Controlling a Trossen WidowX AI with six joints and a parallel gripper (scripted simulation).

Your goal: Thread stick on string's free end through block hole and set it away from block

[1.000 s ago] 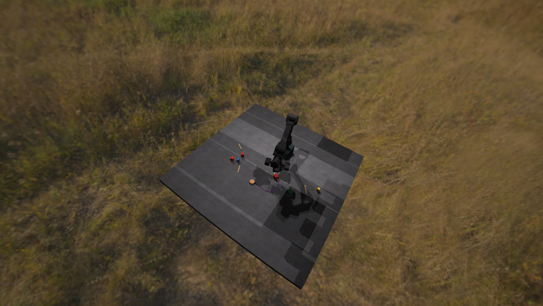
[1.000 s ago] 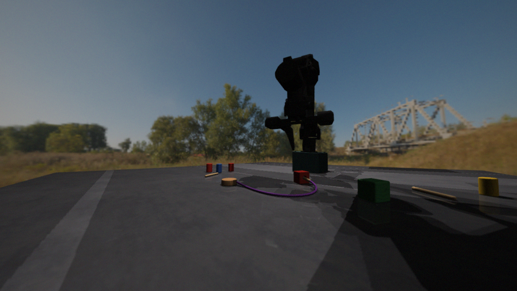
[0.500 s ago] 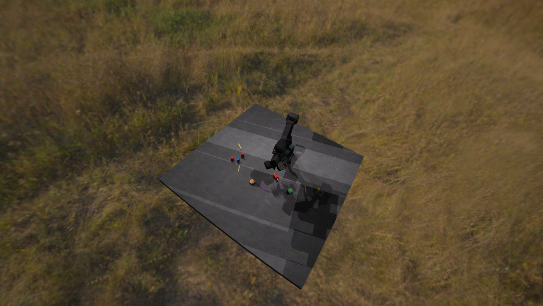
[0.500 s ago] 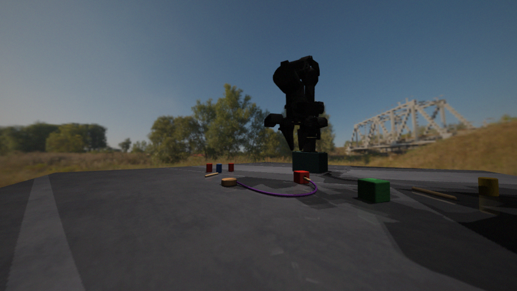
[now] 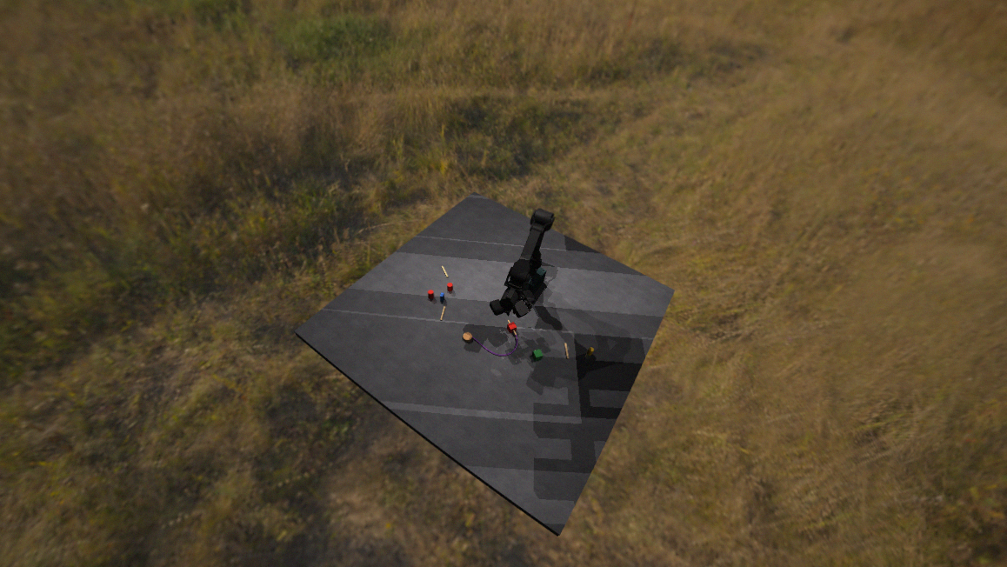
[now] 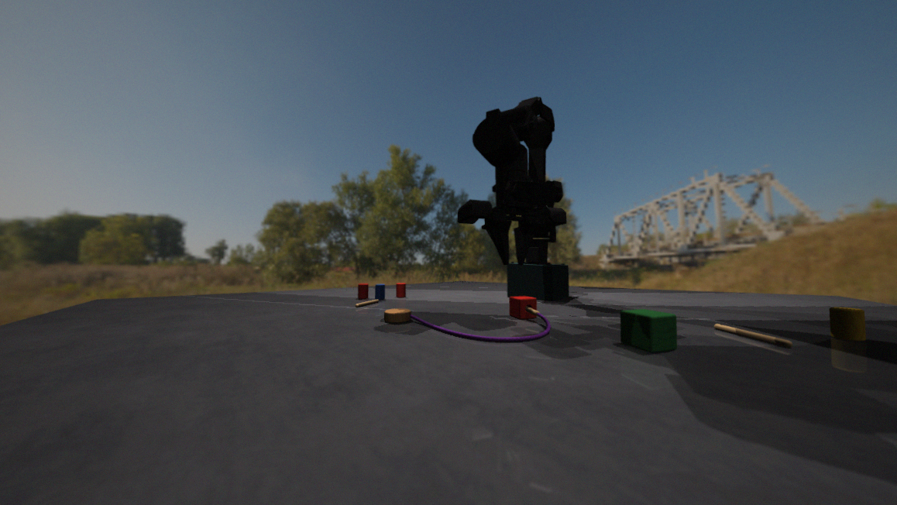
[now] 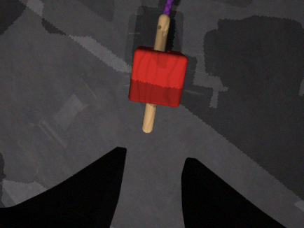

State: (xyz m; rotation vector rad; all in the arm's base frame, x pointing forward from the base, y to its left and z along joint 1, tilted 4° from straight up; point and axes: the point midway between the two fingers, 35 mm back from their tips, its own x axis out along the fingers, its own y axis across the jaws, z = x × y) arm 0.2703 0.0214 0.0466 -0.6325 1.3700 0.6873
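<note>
The red wooden block (image 5: 512, 327) (image 6: 522, 307) (image 7: 158, 76) sits on the table with the thin stick (image 7: 149, 117) pushed through its hole, so that a short end shows on each side. The purple string (image 5: 500, 351) (image 6: 476, 336) runs from the stick's far end in a curve to the round wooden button (image 5: 467, 336) (image 6: 396, 315). My gripper (image 5: 509, 307) (image 6: 516, 250) (image 7: 155, 162) hangs above the table just short of the stick's near end. Its fingers stand partly apart with nothing between them.
A green block (image 5: 536, 354) (image 6: 648, 329), a loose stick (image 5: 565, 350) (image 6: 751, 334) and a yellow cylinder (image 5: 590, 350) (image 6: 847, 323) lie to the right. Two red cylinders (image 6: 362, 290) (image 6: 400, 290), a blue one (image 6: 379, 290) and two more loose sticks (image 5: 444, 270) (image 5: 442, 312) lie to the left.
</note>
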